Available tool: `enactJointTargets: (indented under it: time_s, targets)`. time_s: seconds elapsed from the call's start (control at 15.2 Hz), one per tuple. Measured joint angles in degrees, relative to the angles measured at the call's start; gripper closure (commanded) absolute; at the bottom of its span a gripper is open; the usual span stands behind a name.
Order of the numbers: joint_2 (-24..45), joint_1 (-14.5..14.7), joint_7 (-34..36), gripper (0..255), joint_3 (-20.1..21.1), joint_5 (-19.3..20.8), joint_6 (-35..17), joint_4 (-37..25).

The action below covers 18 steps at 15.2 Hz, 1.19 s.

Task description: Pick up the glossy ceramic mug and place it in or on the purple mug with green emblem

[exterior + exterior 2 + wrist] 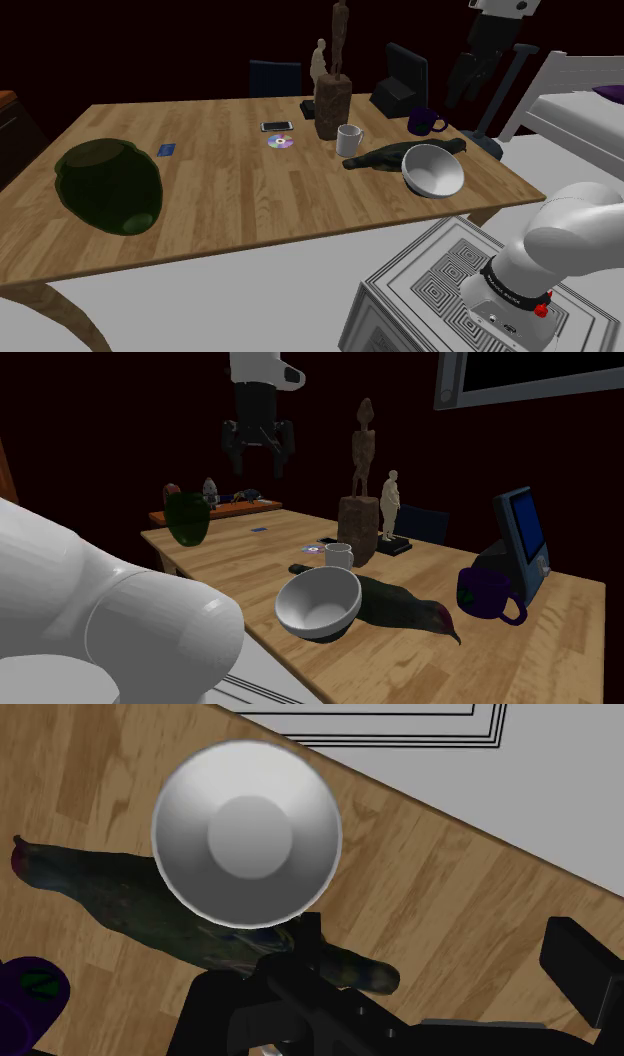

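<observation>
Gripper (pixel 258 462) open and empty, hanging high over the white bowl (pixel 246 834). The white mug (pixel 349 139) is off to one side, untouched.

Nearest my stand is the bowl, straight under my hand on the wooden table (pixel 220 200). Just behind the bowl lies a long dark green thing (pixel 400 155). Past that, behind the bowl and toward the shoulder view's left, the white mug stands upright, mouth up, with its handle toward the bowl side. The purple mug (pixel 424 122) stands behind the bowl too, about straight back, well apart from the white mug. My guess is I shift off the bowl toward the white mug, then drop.
</observation>
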State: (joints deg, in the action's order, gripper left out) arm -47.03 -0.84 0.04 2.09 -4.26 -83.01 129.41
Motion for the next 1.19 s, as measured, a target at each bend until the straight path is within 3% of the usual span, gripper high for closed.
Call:
enactJointTargets:
  time_s: [0.4, 1.19]
  targets:
    - [5.60, -0.28, -0.69, 0, 0.28, 0.70, -7.44, 1.95]
    - [27.86, -1.05, -0.59, 0, 1.81, 3.04, -25.44, -2.55]
